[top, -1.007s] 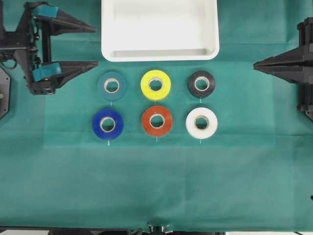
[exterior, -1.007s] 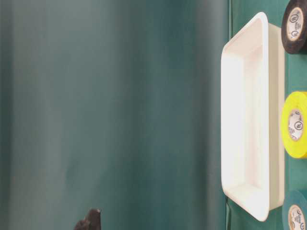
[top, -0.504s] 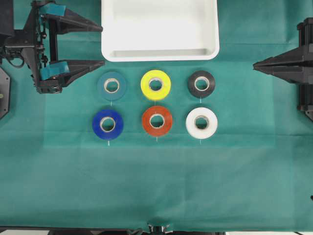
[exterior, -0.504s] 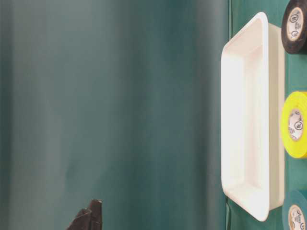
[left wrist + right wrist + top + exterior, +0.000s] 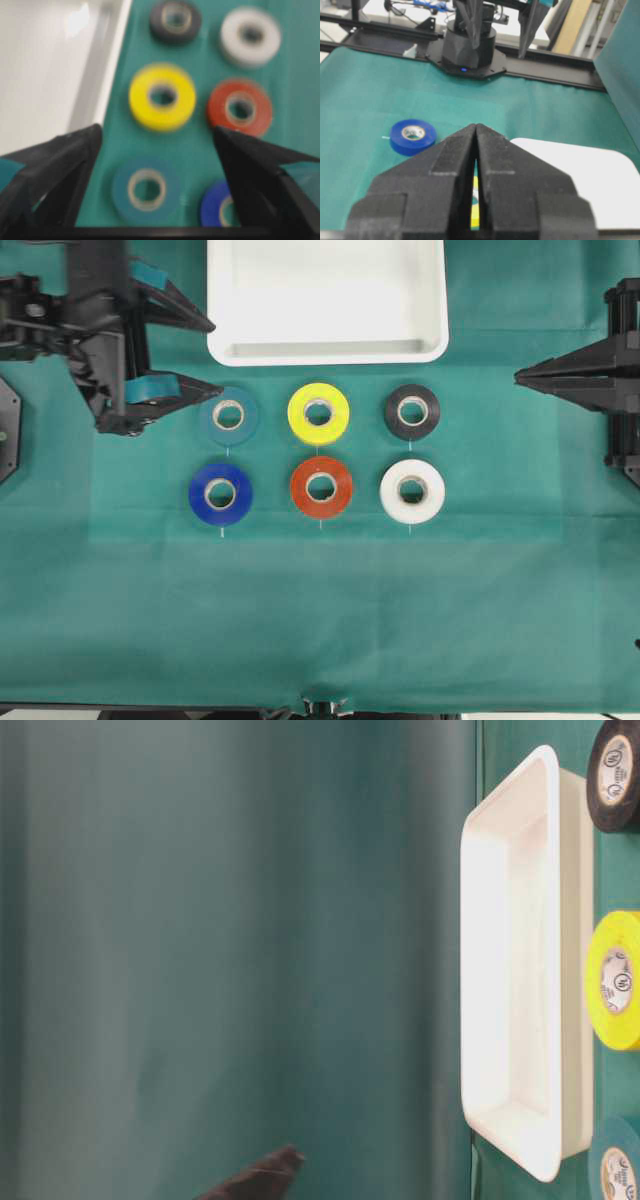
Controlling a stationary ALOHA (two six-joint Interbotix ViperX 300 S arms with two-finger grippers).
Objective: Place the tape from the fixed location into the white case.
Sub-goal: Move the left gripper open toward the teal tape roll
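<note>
The tape (image 5: pixel 228 415), a teal roll with a pale core, lies flat on the green cloth (image 5: pixel 320 620) at the left end of the far row of six rolls, its colour close to the cloth's own. It sits just near of the white case (image 5: pixel 327 352), whose near rim runs above the row, and the two do not touch. To its right in the same row lie a yellow roll (image 5: pixel 318 413) and a black roll (image 5: pixel 412 411); in the near row, left to right, lie a royal-blue roll (image 5: pixel 220 493), an orange-red roll (image 5: pixel 321 486) and a white roll (image 5: pixel 412 490), all flat and apart from each other. The left gripper (image 5: pixel 200 355) stands just left of the tape with its jaws spread wide and nothing between them; its nearer tip reaches the tape's left edge in the overhead view, though contact cannot be told. In the blurred left wrist view the tape (image 5: pixel 146 189) shows between the two dark fingers (image 5: pixel 60 165). The right gripper (image 5: pixel 522 374) rests at the far right edge of the cloth, well apart from the rolls, its jaws pressed together and empty. The cloth covers the whole table, lightly creased. In the right wrist view a black rail (image 5: pixel 390 30) and blurred room clutter lie beyond the cloth's edge.
</note>
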